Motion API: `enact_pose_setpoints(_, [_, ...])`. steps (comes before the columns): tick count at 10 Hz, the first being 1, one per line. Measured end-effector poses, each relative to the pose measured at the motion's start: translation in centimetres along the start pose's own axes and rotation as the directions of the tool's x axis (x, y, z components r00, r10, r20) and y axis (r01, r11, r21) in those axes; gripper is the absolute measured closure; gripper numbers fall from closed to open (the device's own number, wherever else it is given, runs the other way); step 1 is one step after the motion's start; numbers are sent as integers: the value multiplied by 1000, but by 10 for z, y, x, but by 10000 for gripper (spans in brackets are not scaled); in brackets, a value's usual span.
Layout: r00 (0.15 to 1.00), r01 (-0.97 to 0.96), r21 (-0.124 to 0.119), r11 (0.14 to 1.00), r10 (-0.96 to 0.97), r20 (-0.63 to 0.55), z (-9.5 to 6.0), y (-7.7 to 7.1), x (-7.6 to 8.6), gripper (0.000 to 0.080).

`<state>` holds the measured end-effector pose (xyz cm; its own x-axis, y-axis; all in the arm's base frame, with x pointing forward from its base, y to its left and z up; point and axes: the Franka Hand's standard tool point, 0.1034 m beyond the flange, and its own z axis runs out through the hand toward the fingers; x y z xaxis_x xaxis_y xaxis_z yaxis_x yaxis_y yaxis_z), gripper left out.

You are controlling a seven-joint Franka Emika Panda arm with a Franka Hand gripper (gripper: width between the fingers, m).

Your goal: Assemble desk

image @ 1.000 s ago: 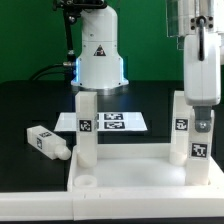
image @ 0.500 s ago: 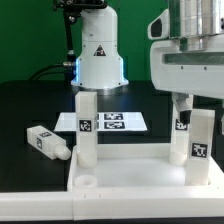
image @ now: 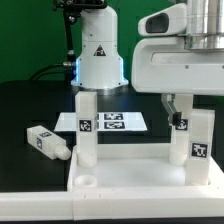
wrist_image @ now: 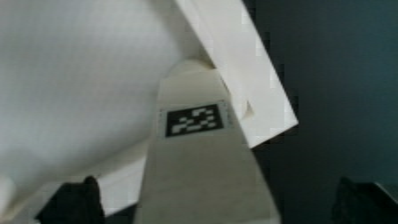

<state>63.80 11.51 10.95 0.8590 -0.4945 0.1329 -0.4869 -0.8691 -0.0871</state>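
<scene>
Arm's stayed in place since the earlier frame; the gripper (image: 178, 104) at a right-hand leg (image: 200, 140) has turned, jaws wide, holding nothing.

Exterior view: desk panel (image: 130, 178) at the front of the black table (image: 30, 110), three legs upright in it, one at the left and two at the right. A fourth leg (image: 46, 143) lies loose on the table at the exterior view's left. Marker board (image: 118, 122) flat behind.

Wrist view only: dark fingertips (wrist_image: 77, 200) either side of a tagged leg (wrist_image: 199, 165), clear of it.

Parts are matte white plastic, legs square-section with black-and-white tags, panel rimmed with a round corner hole.
</scene>
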Motion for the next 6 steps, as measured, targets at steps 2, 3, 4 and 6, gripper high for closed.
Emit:
enact_pose_setpoints(2, [999, -47, 0, 999, 47, 0, 0, 0, 0, 336])
enact_pose_setpoints(3, [993, -114, -2, 993, 114, 0, 1, 1, 0, 516])
enact_pose_setpoints(4, [972, -237, -7, 972, 237, 3, 0, 2, 0, 516])
enact_pose_setpoints(6, [829, -558, -32, 829, 558, 22, 0, 6, -1, 513])
